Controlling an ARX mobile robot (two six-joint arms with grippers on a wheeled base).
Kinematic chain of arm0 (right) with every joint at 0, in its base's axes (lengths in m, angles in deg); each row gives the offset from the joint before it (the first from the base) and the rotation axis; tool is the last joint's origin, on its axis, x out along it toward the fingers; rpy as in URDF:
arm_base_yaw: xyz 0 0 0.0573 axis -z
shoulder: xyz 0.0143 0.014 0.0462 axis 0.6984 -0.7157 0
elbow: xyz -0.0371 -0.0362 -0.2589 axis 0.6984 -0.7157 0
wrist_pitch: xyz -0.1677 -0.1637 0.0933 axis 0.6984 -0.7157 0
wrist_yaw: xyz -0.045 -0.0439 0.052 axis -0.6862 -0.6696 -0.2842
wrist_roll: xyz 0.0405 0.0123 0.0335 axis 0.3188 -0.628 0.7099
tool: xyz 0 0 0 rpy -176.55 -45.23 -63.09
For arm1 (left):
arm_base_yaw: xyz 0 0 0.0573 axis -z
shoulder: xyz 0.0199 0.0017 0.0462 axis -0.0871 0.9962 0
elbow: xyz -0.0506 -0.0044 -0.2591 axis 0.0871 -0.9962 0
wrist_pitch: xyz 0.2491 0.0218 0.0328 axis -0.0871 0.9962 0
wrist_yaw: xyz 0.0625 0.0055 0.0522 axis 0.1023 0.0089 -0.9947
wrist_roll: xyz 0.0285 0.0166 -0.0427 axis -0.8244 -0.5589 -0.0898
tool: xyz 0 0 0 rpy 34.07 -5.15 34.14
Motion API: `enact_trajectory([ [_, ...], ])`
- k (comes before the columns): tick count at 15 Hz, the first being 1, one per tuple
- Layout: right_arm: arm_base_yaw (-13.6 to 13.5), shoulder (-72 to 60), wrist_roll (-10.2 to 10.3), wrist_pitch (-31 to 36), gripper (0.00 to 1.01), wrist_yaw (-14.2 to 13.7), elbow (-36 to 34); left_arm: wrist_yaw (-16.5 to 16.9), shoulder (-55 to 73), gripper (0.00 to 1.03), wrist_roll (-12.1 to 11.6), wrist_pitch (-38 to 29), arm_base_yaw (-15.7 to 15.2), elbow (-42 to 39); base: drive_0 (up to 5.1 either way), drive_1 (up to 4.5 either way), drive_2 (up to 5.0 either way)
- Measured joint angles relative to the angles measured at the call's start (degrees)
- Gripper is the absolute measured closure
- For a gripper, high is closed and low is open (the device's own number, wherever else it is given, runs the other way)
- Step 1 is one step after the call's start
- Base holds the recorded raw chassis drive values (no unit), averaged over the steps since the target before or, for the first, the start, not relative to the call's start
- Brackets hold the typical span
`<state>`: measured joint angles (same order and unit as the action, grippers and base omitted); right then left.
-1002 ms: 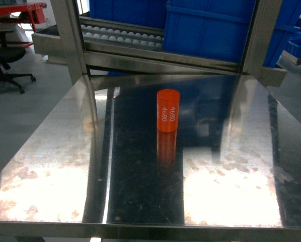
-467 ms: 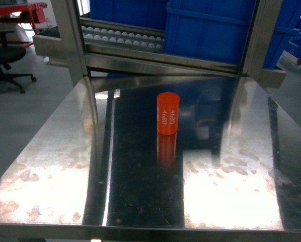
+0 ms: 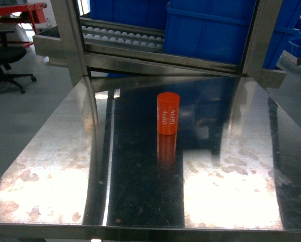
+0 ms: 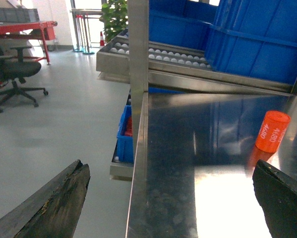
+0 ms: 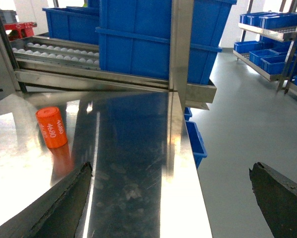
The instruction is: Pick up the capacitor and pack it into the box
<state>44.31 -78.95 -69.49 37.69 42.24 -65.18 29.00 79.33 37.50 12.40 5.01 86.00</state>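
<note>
The capacitor (image 3: 168,113) is a small bright orange cylinder with pale printing, standing upright near the middle of the shiny steel table (image 3: 55,166). It also shows at the right in the left wrist view (image 4: 272,131) and at the left in the right wrist view (image 5: 51,127). My left gripper (image 4: 171,193) is open over the table's left edge, well short of the capacitor. My right gripper (image 5: 171,191) is open over the table's right edge, with nothing between its fingers. Neither gripper shows in the head view. The box is out of view.
Large blue plastic bins (image 3: 211,30) sit on a roller rack (image 3: 120,36) behind the table. Steel posts (image 3: 70,35) rise at the back corners. An office chair (image 4: 12,74) stands on the floor to the left, and shelves of blue bins (image 5: 272,34) stand at the right.
The capacitor sits very slightly lower in the head view than a second ago, so the camera shifted a little. Nothing else has moved.
</note>
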Motion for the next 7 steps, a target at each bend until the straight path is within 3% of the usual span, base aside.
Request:
enact_trajectory([
  [1, 0.0, 0.0, 0.0, 0.0, 0.03, 0.0, 0.0, 0.0, 0.0, 0.05, 0.0, 0.0, 0.0, 0.0, 0.0, 0.00, 0.0],
  [2, 0.0, 0.0, 0.0, 0.0, 0.03, 0.0, 0.0, -7.9, 4.7, 0.05, 0.8, -5.9, 1.3, 0.0, 0.0, 0.00, 0.0],
  [3, 0.0, 0.0, 0.0, 0.1, 0.03, 0.1, 0.0, -7.4, 17.4, 0.05, 1.0, -17.6, -4.1, 1.4, 0.0, 0.00, 0.0],
  [4, 0.0, 0.0, 0.0, 0.0, 0.03, 0.0, 0.0, -3.8, 31.7, 0.05, 1.2, -29.2, -8.6, 4.1, 0.0, 0.00, 0.0],
  [5, 0.0, 0.0, 0.0, 0.0, 0.03, 0.0, 0.0, 1.1, 45.2, 0.05, 1.9, -39.7, -8.9, 9.0, 0.0, 0.00, 0.0],
  [6, 0.0, 0.0, 0.0, 0.0, 0.03, 0.0, 0.0, 3.9, 59.6, 0.05, 2.0, -49.8, -7.7, 16.0, 0.0, 0.00, 0.0],
  [7, 0.0, 0.0, 0.0, 0.0, 0.03, 0.0, 0.0, 4.9, 70.5, 0.05, 2.2, -55.1, -6.3, 21.9, 0.0, 0.00, 0.0],
])
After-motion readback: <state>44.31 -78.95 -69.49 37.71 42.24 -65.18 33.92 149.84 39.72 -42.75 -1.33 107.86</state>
